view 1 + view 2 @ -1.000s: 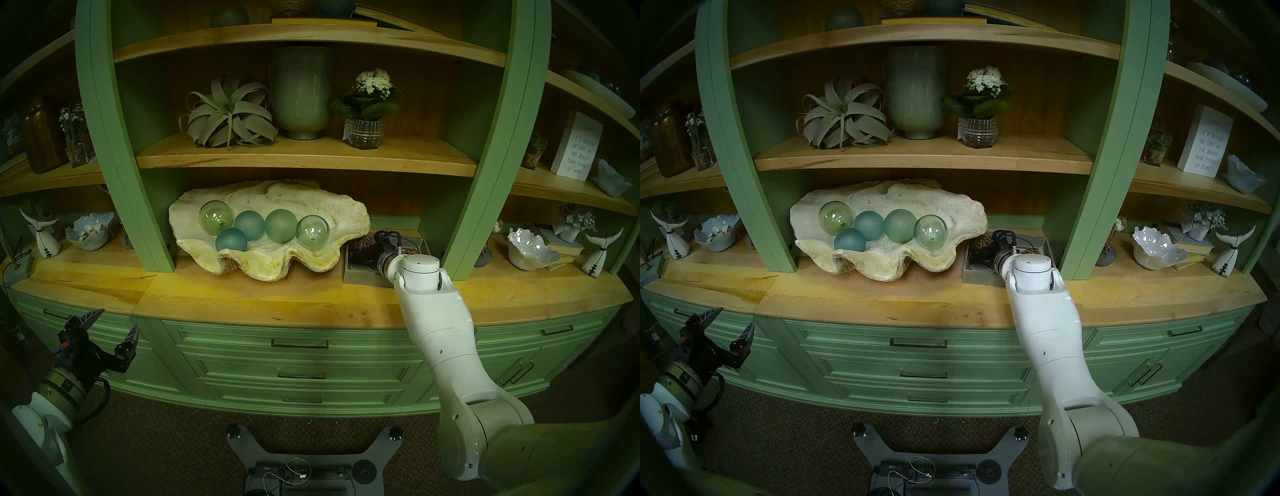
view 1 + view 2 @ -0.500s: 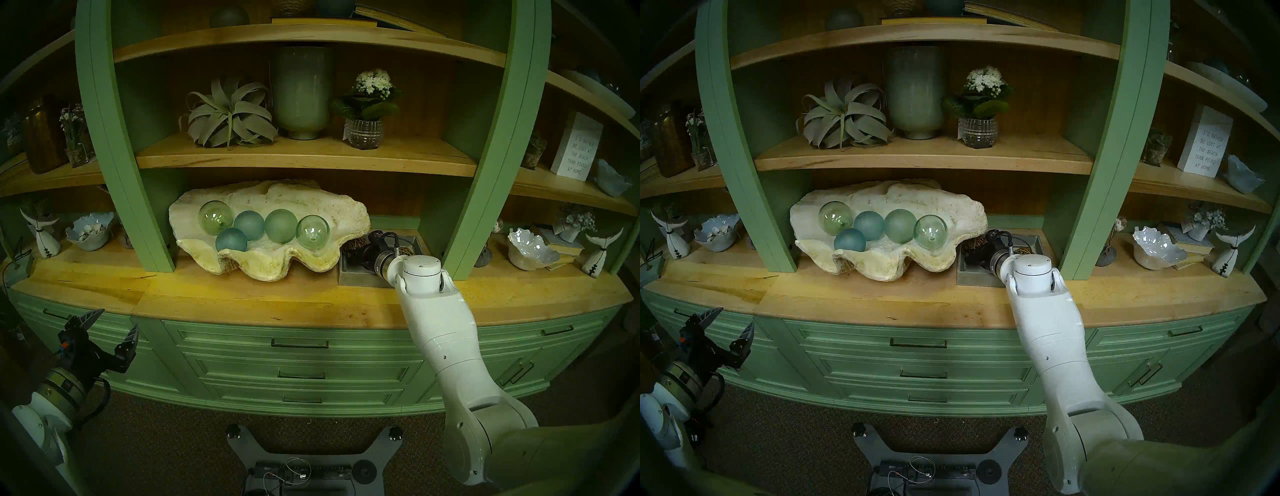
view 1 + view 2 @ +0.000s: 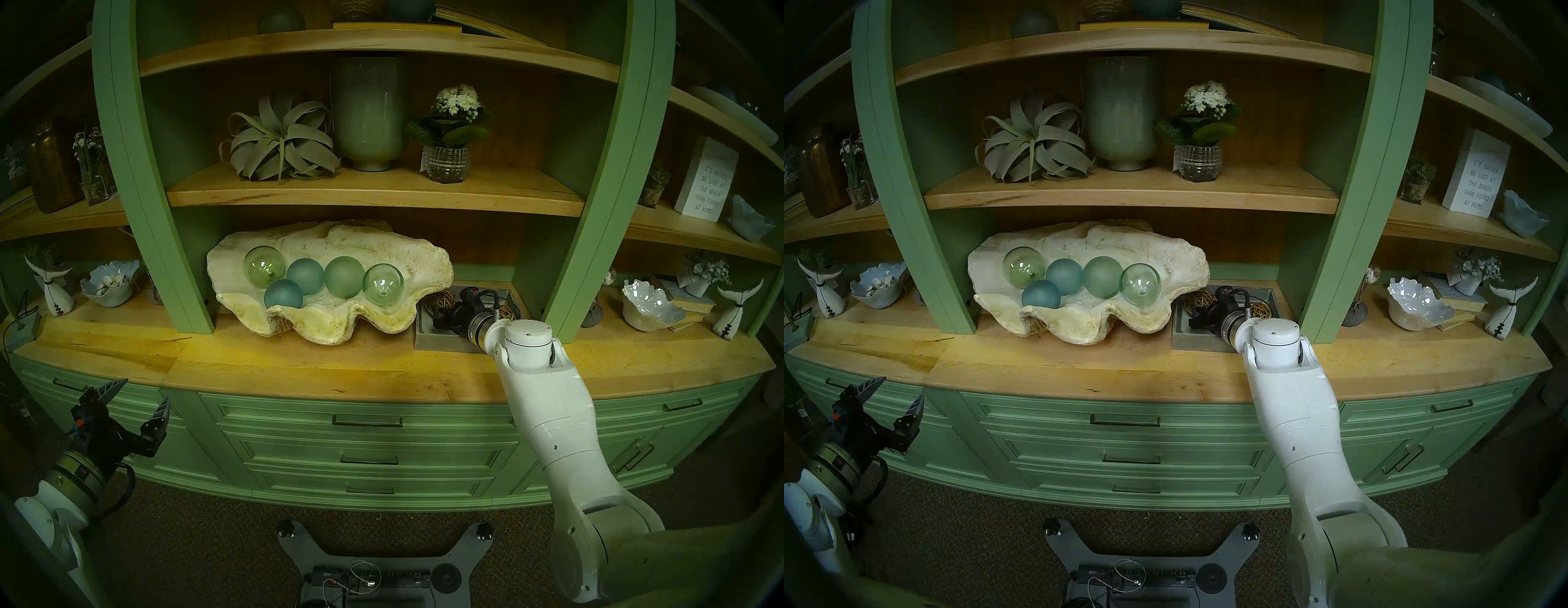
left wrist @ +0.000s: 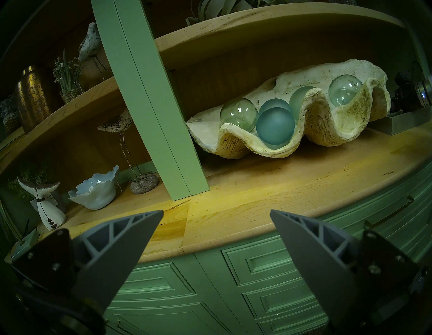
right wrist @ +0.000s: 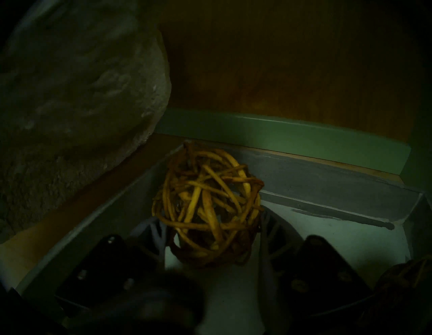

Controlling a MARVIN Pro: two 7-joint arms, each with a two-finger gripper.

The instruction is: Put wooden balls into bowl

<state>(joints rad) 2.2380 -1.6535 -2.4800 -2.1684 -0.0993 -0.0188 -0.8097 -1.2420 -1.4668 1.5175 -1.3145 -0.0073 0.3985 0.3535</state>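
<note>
Nothing delivered yet: right gripper clamped on one wicker ball low in the grey tray; second ball just right of it; clam-shell bowl to its left, holding only glass spheres; left gripper spread wide, idle

From my seat I read just one text: the white block sign near the right end of the upper right shelf says "I'D RATHER BE LOST AT THE BEACH THAN FOUND AT HOME"
</note>
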